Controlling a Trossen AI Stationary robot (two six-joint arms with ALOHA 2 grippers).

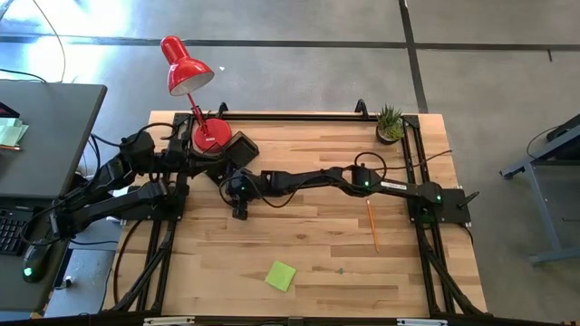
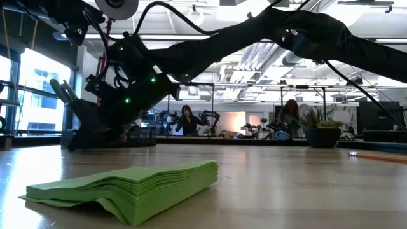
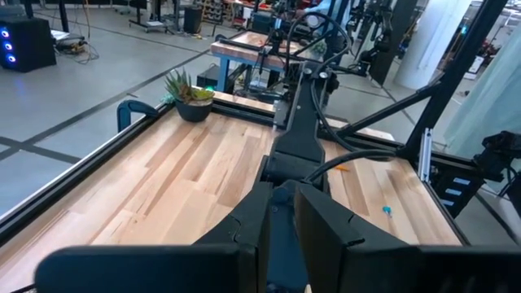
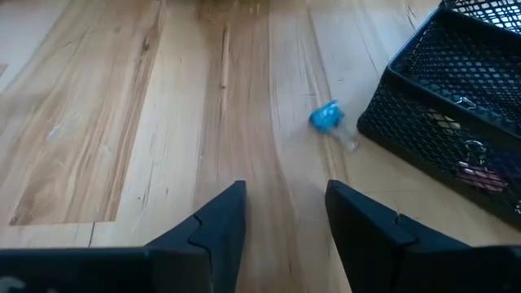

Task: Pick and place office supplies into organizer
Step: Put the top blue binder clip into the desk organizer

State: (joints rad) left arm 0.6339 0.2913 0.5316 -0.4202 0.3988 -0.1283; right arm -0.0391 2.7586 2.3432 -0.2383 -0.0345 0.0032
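Both arms are in my feeds: my right gripper [image 4: 281,232] hovers low over the bare wood with its fingers spread and nothing between them, beside the black mesh organizer [image 4: 456,89]. Just off the organizer's corner lies a small blue piece [image 4: 326,117], possibly a pushpin, though I can't be sure. Inside the tray I see metal clips [image 4: 472,163]. My left gripper [image 3: 281,236] sits back near the red lamp [image 1: 186,68], fingers nearly together, probably holding something small. Lime-green sticky-note pad [image 1: 280,275] and orange pencil [image 1: 372,225] lie well apart on the table [image 1: 308,258].
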